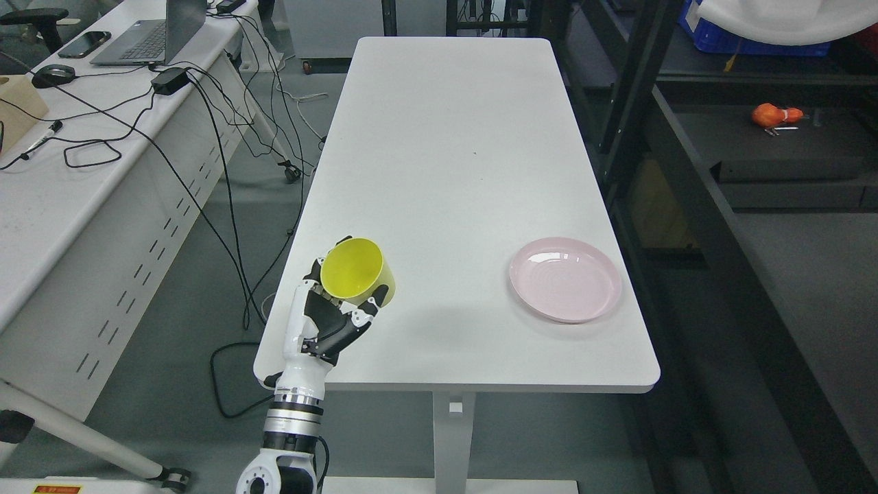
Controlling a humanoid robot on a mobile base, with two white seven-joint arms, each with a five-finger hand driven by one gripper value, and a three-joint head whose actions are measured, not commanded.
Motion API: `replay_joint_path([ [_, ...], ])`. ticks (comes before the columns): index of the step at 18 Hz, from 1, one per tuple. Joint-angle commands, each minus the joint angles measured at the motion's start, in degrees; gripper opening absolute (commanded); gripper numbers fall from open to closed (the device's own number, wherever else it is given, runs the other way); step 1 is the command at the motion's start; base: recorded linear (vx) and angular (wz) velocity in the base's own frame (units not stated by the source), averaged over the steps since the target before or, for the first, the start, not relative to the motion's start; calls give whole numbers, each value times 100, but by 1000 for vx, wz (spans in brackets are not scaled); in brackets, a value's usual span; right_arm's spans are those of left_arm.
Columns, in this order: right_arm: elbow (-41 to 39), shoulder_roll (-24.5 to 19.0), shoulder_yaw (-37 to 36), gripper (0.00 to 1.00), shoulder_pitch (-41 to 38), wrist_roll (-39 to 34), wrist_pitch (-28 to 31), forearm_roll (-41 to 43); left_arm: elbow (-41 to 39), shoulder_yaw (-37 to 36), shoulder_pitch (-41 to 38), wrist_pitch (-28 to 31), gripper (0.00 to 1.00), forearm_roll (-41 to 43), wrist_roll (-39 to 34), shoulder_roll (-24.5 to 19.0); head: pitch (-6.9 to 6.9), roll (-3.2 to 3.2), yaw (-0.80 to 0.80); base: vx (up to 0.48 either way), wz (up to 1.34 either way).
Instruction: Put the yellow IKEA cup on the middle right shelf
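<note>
Yellow cup [357, 271] sits in the left hand [329, 322] at the lower left of the frame, over the white table's [446, 137] near left corner, tilted so its mouth faces the camera. Fingers curl round its wall, gripping it. Lower right on the table lies a pink plate [564, 279], well apart. Dark shelving [686, 192] runs along the right edge.

pink plate [565, 279] on white table [453, 137] | laptop [154, 31], mouse [53, 73] on desk | orange object [775, 114], possibly toy
</note>
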State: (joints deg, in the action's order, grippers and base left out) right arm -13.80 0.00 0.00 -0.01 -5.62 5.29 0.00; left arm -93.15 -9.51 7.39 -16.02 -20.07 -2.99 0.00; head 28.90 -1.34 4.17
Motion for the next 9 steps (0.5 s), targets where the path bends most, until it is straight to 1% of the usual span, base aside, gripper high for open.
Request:
replay_joint_path([
  [1,9,100,97,99,-61,1230,-2,141,-212,-33,-27,-6,0,-5,0,-100,0,0,0,-198,-182],
  [4,0,100,97,99,-61,1230,-2,141,-221,-59,-71,-6,0,-5,0,-100,0,0,0,-177,-178],
  [9,0,100,97,99,-61,1230,-2,141,-221,-296,-80,-15,0,-5,-9,-100,0,0,0,-188,-180],
])
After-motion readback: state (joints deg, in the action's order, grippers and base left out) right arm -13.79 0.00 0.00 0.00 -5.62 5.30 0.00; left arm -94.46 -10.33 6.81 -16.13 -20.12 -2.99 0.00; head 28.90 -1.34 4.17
